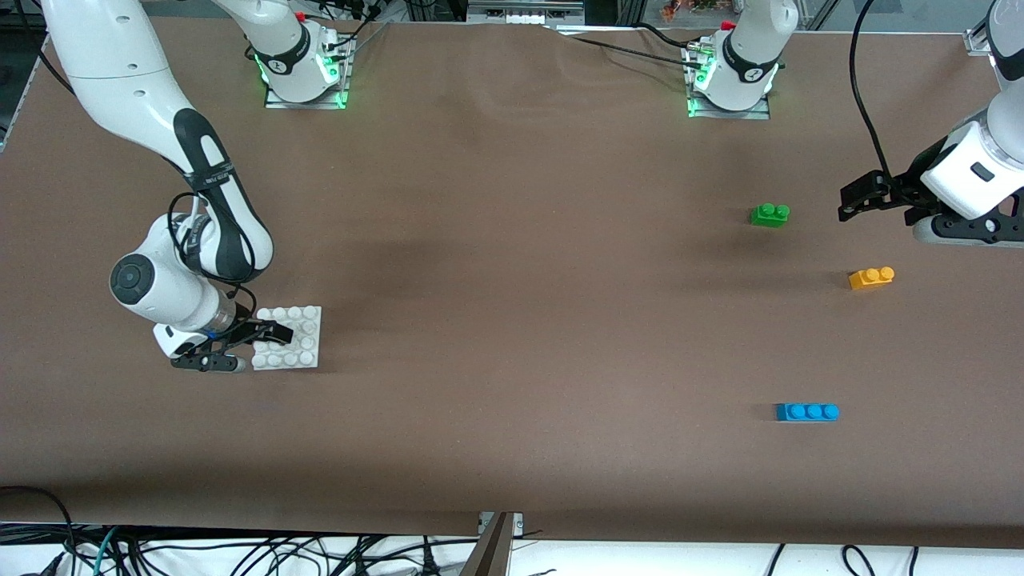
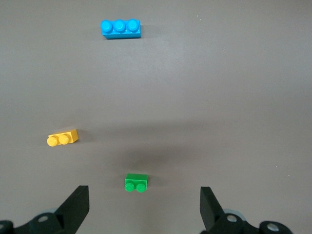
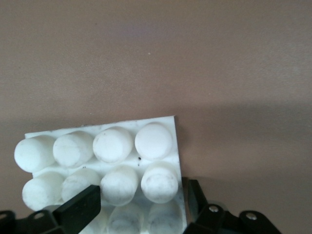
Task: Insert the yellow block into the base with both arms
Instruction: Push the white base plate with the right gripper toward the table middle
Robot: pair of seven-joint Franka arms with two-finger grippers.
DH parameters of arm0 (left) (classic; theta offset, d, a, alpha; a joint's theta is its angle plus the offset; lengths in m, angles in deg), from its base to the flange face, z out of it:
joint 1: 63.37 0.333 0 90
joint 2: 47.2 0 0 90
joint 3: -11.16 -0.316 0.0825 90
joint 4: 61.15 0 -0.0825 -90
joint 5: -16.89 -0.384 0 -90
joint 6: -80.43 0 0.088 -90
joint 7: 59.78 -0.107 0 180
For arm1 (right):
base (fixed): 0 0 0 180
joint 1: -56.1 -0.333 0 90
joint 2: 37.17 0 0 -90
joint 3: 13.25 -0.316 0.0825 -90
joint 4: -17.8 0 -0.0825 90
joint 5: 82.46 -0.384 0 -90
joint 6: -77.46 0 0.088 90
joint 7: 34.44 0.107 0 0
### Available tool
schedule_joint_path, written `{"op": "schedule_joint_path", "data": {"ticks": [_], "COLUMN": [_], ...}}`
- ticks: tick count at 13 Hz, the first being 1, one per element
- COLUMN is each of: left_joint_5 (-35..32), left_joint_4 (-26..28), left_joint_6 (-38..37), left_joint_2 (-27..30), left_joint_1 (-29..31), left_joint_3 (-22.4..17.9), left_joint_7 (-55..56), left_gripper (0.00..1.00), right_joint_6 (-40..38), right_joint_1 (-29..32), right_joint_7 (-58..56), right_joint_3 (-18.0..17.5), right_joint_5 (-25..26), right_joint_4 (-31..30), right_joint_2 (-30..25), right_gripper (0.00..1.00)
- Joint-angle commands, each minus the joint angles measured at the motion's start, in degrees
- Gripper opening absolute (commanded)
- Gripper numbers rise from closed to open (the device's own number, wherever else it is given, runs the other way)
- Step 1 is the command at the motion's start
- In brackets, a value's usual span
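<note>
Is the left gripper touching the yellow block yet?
Apart. The left wrist view shows bare table between the open left gripper and the yellow block.

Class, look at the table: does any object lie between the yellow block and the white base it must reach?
Nothing visible does. The table between the yellow block and the base is bare; the green brick and blue brick lie off that line.

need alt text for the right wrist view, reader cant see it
The right gripper straddles one edge of the flat white square studded plastic base, one black finger over the studs and the other at the plate's edge. The base lies on a brown table, its round studs filling the lower part of the picture.
</note>
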Motion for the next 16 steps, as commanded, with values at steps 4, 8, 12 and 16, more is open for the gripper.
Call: {"op": "schedule_joint_path", "data": {"ticks": [4, 8, 12, 16], "left_joint_5": [-0.7, -0.7, -0.7, -0.7], "left_joint_4": [-0.1, -0.1, 0.0, 0.0], "left_joint_6": [-1.2, -1.4, -1.4, -1.4], "left_joint_2": [0.2, 0.1, -0.2, -0.3], "left_joint_1": [0.4, 0.6, 1.5, 2.9], "left_joint_3": [0.9, 1.3, 1.3, 3.1], "left_joint_7": [0.8, 1.1, 1.1, 1.0], "left_gripper": [1.00, 1.00, 1.00, 1.00], "right_joint_6": [1.5, 1.5, 1.6, 2.4], "right_joint_1": [-0.1, -0.1, -0.2, -1.1], "right_joint_7": [0.0, 0.1, 1.3, 2.1], "right_joint_3": [-0.8, -1.3, -2.2, -3.1], "right_joint_5": [-1.5, -1.9, -1.9, -1.9], "right_joint_4": [-0.1, -0.1, -0.1, -0.1], "right_joint_2": [0.8, 0.8, 0.7, 0.8], "right_gripper": [0.72, 0.65, 0.65, 0.65]}}
